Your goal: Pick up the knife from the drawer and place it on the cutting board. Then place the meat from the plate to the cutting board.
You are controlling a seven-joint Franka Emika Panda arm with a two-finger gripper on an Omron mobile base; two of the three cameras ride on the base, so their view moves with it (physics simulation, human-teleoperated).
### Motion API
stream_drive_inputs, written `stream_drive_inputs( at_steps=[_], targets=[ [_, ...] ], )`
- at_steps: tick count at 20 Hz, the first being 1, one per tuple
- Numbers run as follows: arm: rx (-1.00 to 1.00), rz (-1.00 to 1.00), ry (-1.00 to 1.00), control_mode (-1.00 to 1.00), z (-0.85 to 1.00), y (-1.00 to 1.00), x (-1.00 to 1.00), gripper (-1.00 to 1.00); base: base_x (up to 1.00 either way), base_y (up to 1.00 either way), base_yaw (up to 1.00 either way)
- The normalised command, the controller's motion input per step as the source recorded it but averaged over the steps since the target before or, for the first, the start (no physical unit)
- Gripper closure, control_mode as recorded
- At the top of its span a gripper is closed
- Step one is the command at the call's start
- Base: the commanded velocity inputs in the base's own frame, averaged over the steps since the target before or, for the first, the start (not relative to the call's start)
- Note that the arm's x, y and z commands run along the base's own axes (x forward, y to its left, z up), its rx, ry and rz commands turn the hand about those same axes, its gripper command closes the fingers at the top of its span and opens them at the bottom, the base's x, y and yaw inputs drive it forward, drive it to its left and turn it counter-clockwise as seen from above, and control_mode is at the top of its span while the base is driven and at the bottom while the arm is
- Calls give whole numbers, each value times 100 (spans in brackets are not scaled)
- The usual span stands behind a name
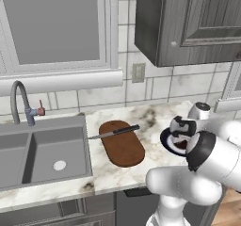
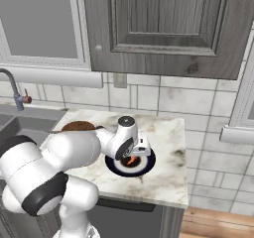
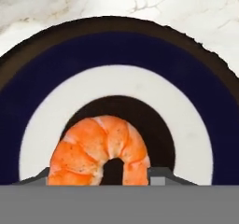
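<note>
The knife (image 1: 115, 132) lies across the far end of the reddish-brown cutting board (image 1: 123, 149), silver blade pointing toward the sink. To the board's right sits the navy-rimmed plate (image 3: 116, 45), its edge also visible under my hand (image 2: 115, 167). The orange-pink meat (image 3: 93, 148) rests in the plate's centre. My gripper (image 3: 101, 175) is down over the plate, one fingertip against each side of the meat, shut on it. The hand (image 2: 133, 155) covers much of the plate in the left base view. The drawer is out of view.
A grey sink (image 1: 42, 154) with a curved faucet (image 1: 21, 102) lies left of the board. Dark wall cabinets (image 1: 188, 22) hang above the counter. The marble counter (image 2: 168, 177) ends just right of the plate.
</note>
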Motion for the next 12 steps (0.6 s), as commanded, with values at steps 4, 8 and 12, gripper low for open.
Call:
stream_drive_inputs(
  at_steps=[4,8,12],
  targets=[
    [0,7,-19,-100,54,5,-46,100,0,0,0],
    [0,10,-8,-100,42,41,-15,100,0,0,0],
    [-1,18,0,-100,35,64,0,100,0,0,0]
  ],
)
